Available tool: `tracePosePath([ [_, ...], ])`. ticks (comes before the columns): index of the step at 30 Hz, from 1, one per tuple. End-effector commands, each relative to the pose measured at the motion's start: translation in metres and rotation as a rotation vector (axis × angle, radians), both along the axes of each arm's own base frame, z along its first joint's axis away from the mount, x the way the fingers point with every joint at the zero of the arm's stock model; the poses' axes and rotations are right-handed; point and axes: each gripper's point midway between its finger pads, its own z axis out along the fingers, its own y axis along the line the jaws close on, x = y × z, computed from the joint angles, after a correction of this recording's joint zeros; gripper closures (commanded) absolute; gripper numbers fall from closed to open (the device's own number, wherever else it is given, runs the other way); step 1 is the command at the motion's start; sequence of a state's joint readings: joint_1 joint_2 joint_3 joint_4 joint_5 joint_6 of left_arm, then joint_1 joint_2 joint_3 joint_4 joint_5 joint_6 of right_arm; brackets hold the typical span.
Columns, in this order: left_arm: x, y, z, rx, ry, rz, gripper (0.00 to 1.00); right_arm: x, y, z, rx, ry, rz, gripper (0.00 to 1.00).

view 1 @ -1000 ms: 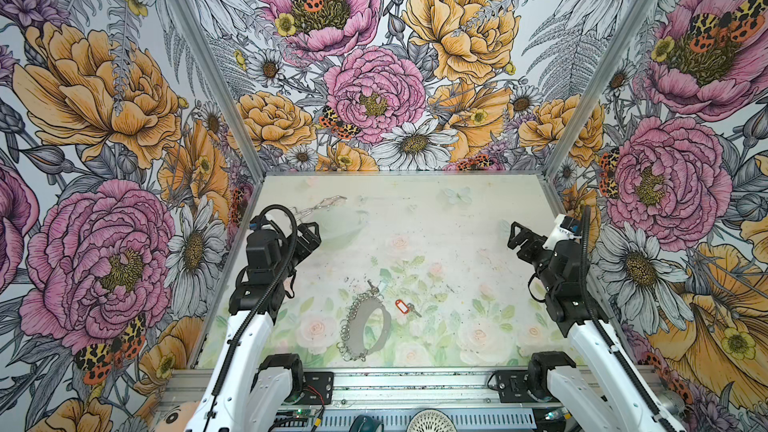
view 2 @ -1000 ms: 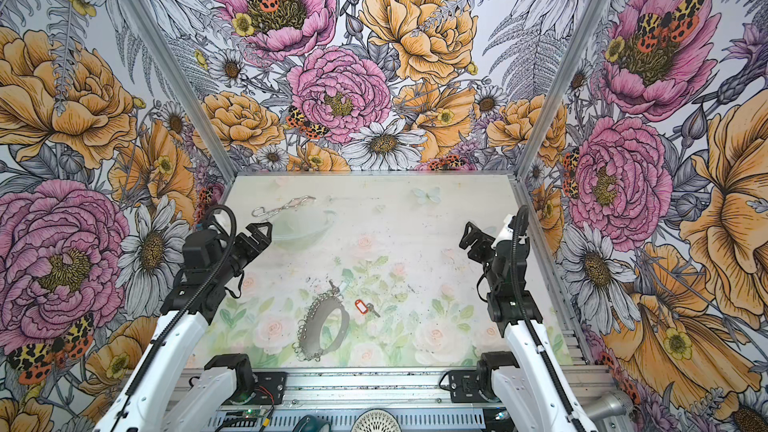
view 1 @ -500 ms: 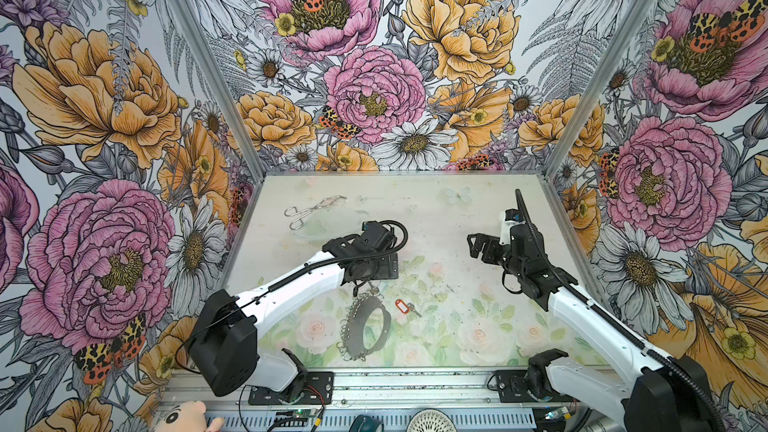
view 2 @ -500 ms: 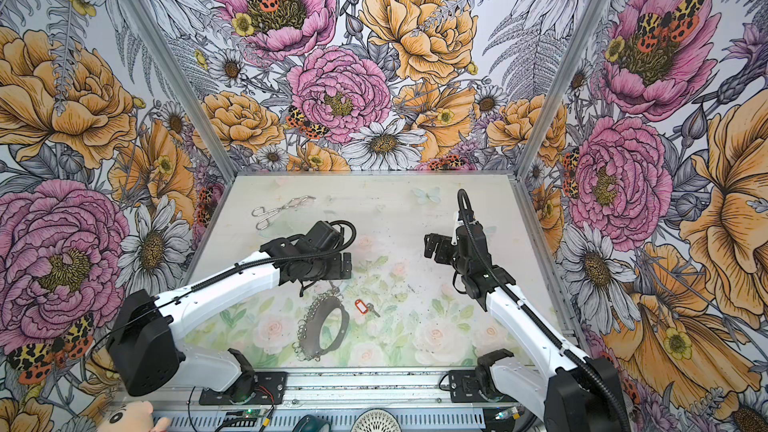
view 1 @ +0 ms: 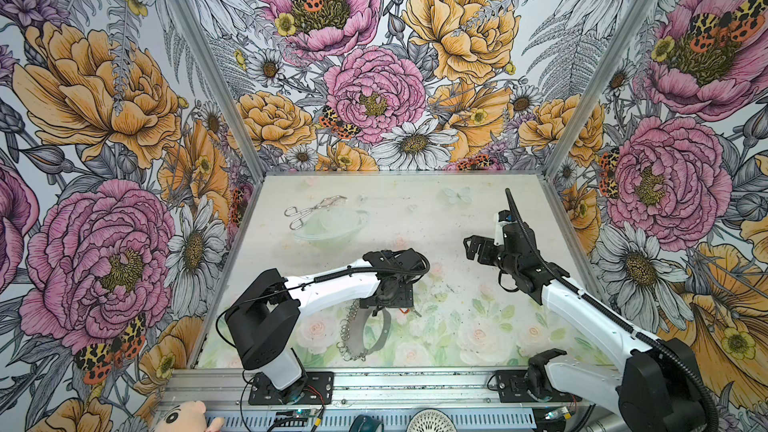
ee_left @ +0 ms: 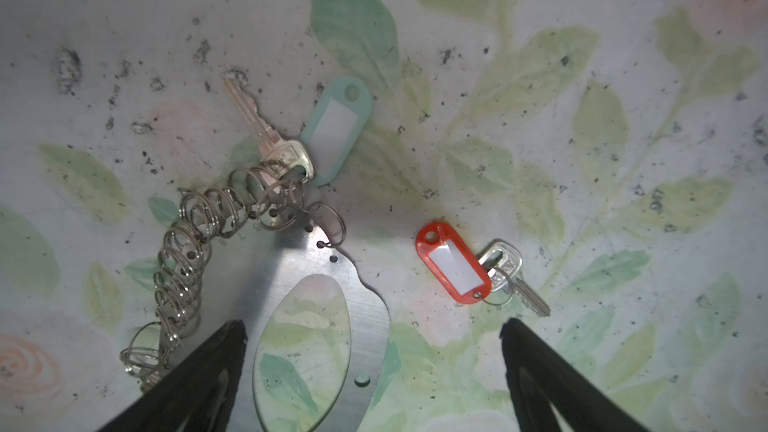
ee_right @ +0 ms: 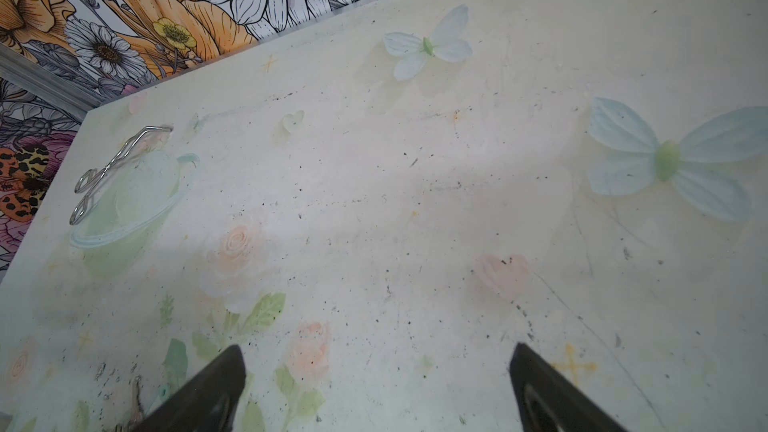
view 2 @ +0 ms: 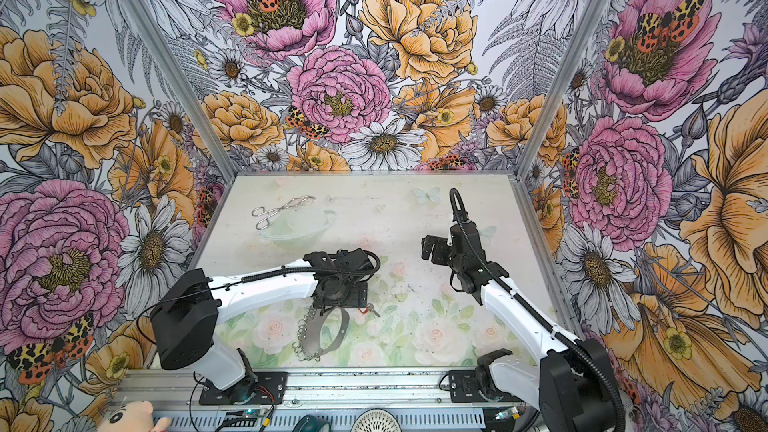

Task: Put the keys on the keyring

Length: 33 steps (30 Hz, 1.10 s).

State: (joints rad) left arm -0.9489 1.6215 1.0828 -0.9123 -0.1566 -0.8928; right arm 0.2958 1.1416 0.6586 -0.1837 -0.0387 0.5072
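Your L arm reaches from its front base across to mid-counter, wrist bent over so the left claw (ee_left: 372, 326) points straight down at the counter (view 1: 457, 222). Its jaws are wide apart w/ nothing btwn them but the top end of the keyring (ee_left: 328, 259), which they don't touch. Your R arm stretches up the right side, and the right claw (ee_right: 376, 350) is held off the surface, angled toward the far left. Its jaws are also spread and it's empty. The keyring lies flat near the front edge, w/ its small silver rings (ee_left: 183, 259) bunched along one side. One ring already carries a single key (ee_left: 266, 130) w/ a teal tag (ee_left: 336, 130). The keys (ee_left: 505, 263) w/ the red tag (ee_left: 455, 263) lie loose on the counter just beside the keyring, not touching it, close to one left-claw finger. Tongs (view 1: 313, 211) sit far back left, well apart from both arms.
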Motion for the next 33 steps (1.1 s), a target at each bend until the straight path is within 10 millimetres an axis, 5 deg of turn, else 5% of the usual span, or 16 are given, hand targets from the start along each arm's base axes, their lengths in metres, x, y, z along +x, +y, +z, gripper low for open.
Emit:
tracePosePath([
  [1,0.001,-0.008,-0.003,-0.068,0.005,0.068,0.07,0.007,0.004,0.013,0.007,-0.030,0.004,0.00],
  [19,0.025,0.016,-0.022,-0.122,-0.022,0.198,0.32,0.006,0.011,0.010,0.017,-0.015,0.034,0.01],
  [33,0.077,-0.007,-0.025,-0.145,-0.058,0.119,0.53,0.007,0.015,0.008,0.022,-0.001,0.049,0.01],
])
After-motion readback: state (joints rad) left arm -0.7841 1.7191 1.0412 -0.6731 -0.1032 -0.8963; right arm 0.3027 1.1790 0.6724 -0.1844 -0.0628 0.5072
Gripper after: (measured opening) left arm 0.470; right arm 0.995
